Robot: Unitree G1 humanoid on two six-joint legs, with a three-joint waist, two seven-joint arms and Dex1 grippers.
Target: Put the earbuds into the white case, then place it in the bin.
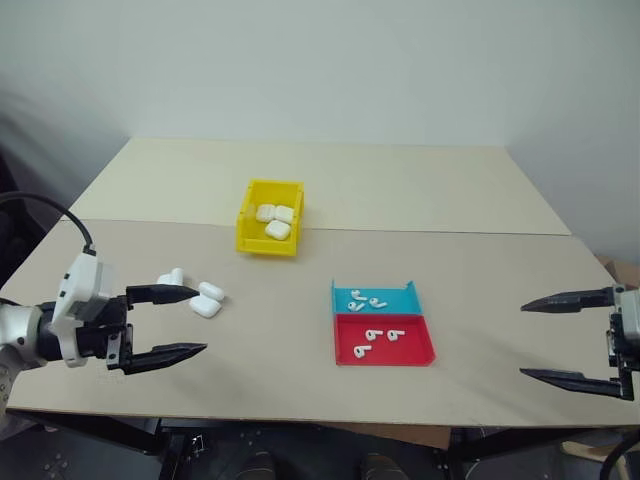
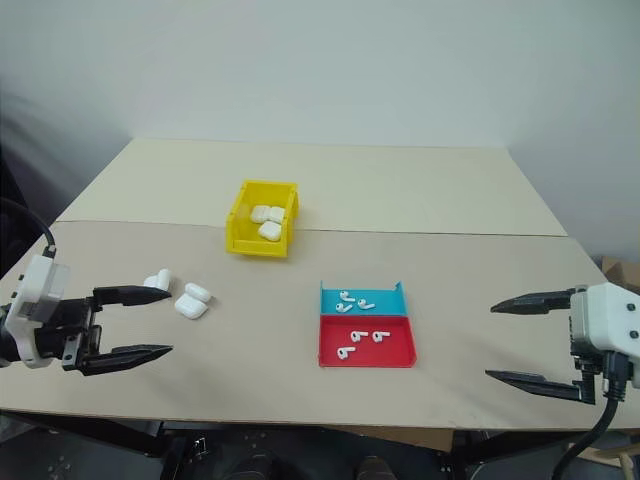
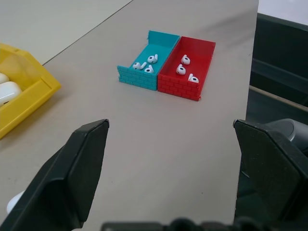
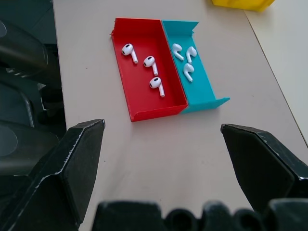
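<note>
beige table (image 1: 300,350) before you, both pincers released and empty: earbuds (image 1: 380,334) wait in the red tray (image 1: 384,340), white case (image 1: 206,307) by your left pincer (image 1: 165,322), so i'd grasp that first.

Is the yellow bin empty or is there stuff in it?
Not empty. The yellow bin already holds three white cases, piled together inside its walls.
</note>
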